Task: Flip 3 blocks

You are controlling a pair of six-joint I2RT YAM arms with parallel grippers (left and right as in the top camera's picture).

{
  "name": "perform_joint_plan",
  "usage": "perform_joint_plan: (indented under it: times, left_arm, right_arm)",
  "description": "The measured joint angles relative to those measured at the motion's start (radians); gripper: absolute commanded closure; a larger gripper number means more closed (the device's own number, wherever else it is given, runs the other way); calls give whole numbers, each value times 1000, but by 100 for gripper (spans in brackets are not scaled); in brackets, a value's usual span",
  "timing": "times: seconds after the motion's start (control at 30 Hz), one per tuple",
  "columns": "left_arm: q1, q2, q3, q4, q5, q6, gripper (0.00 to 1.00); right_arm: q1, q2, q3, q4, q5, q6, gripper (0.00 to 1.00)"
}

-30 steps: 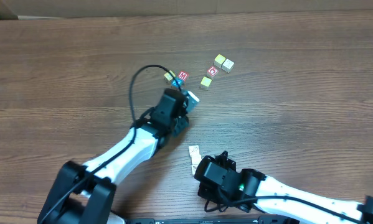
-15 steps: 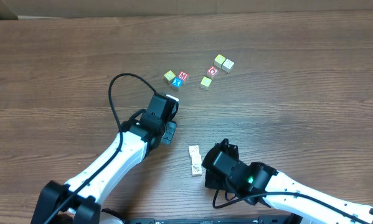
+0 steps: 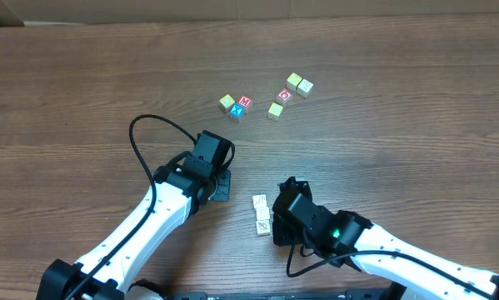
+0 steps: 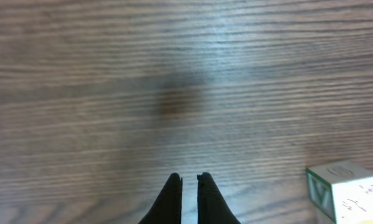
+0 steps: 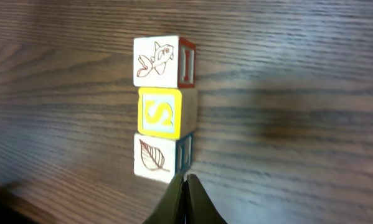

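Left gripper [image 4: 188, 180] clenched, holding nothing, over bare bench [image 3: 416, 125]. Right gripper [image 5: 185, 182] also clenched and empty, its tips just beside the end of the blocks [image 3: 261, 215]. The three lie touching in a row near the bench edge on my side, about midway along it.

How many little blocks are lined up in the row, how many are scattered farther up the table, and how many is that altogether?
Blocks in the row: 3
Scattered blocks: 7
Total: 10
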Motion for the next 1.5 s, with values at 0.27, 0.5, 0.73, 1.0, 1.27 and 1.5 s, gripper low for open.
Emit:
perform_joint_plan:
  times: [0.27, 0.5, 0.73, 1.0, 1.27, 1.5]
  left_arm:
    - [0, 0, 0, -14, 31, -26, 96]
    - [0, 0, 0, -15, 38, -29, 96]
    - [0, 0, 0, -19, 39, -29, 96]
    - [0, 0, 0, -19, 39, -29, 96]
    - [0, 0, 0, -19, 39, -29, 96]
    - [0, 0, 0, -20, 39, -29, 96]
  right_arm:
    - [0, 88, 0, 58, 0, -16, 96]
    - [-14, 89, 0, 98, 13, -16, 96]
    - [-41, 109, 0, 121, 23, -16, 96]
    - [-42, 127, 0, 134, 26, -16, 96]
    - [-42, 127, 0, 135, 26, -19, 96]
    - [-42, 127, 0, 145, 22, -23, 96]
